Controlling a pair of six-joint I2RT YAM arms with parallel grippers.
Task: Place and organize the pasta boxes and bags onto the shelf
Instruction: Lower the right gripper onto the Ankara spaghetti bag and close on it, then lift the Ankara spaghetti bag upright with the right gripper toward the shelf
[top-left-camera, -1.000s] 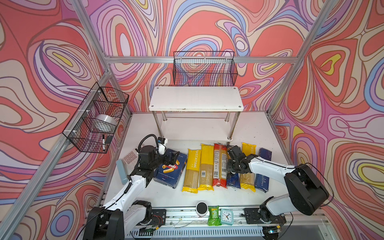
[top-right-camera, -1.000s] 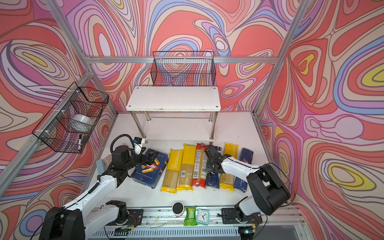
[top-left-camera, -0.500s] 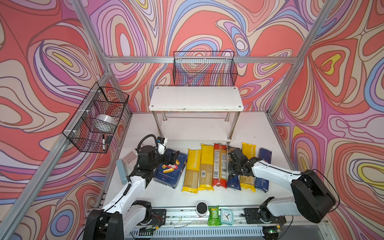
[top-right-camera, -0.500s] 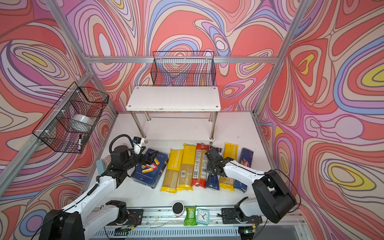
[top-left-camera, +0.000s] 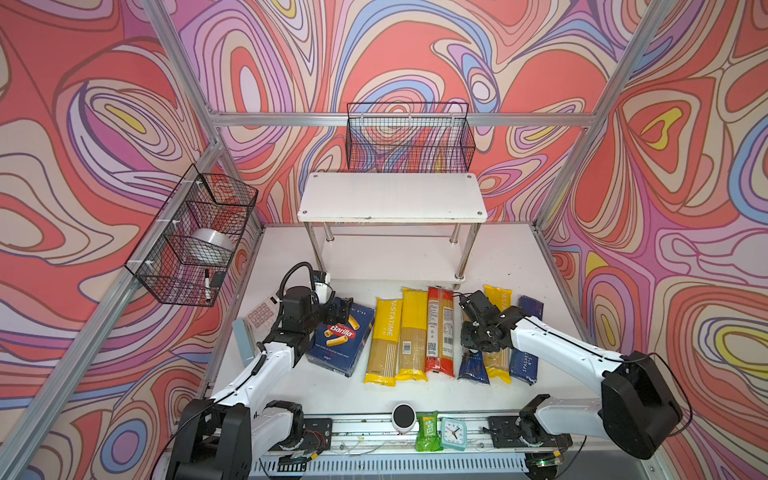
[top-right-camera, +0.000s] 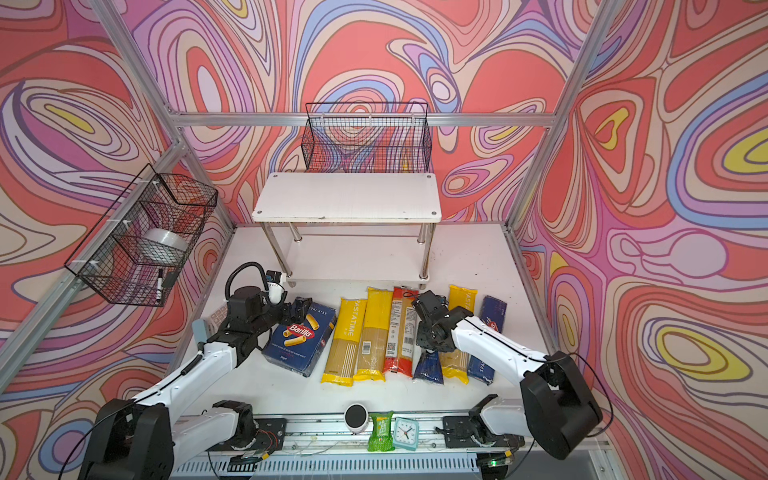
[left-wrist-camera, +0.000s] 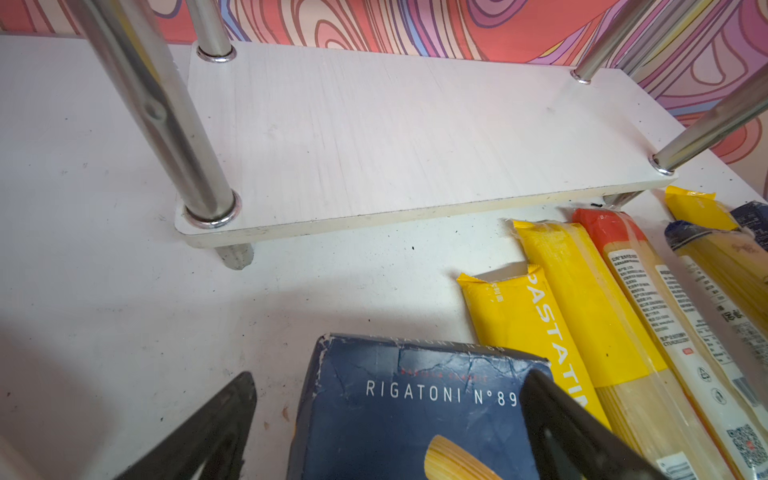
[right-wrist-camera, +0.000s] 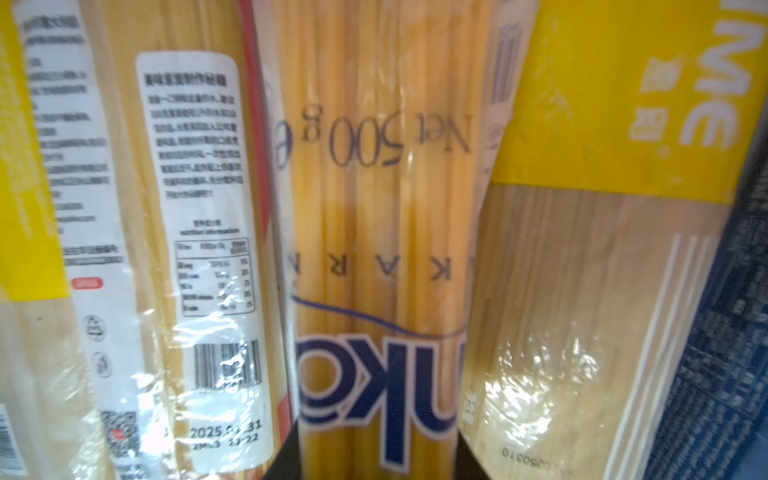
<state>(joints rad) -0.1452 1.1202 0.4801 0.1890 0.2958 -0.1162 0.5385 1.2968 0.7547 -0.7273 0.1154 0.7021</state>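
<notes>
The white two-tier shelf (top-left-camera: 392, 199) (top-right-camera: 347, 199) stands at the back, both boards bare; its lower board (left-wrist-camera: 395, 133) shows in the left wrist view. In front lie the rigatoni box (top-left-camera: 340, 338) (left-wrist-camera: 395, 415), two yellow-ended bags (top-left-camera: 386, 336) (top-left-camera: 413, 332), a red-ended bag (top-left-camera: 440, 332), a gold and dark blue bag (top-left-camera: 471, 365) (right-wrist-camera: 382, 249), a third yellow-ended bag (top-left-camera: 496, 299) and the spaghetti box (top-left-camera: 525, 365). My left gripper (top-left-camera: 343, 309) (left-wrist-camera: 388, 376) is open, above the rigatoni box's far end. My right gripper (top-left-camera: 473, 338) (right-wrist-camera: 378, 436) is shut on the gold and dark blue bag.
A black wire basket (top-left-camera: 409, 137) hangs behind the shelf and another one (top-left-camera: 195, 232), holding a tape roll, hangs on the left wall. A calculator (top-left-camera: 259, 316) lies left of my left arm. A round speaker (top-left-camera: 404, 415), green packet (top-left-camera: 428, 430) and clock (top-left-camera: 453, 432) line the front edge.
My right gripper's jaws have narrowed onto the gold and dark blue bag, and its arm has shifted slightly. The left arm has hardly moved.
</notes>
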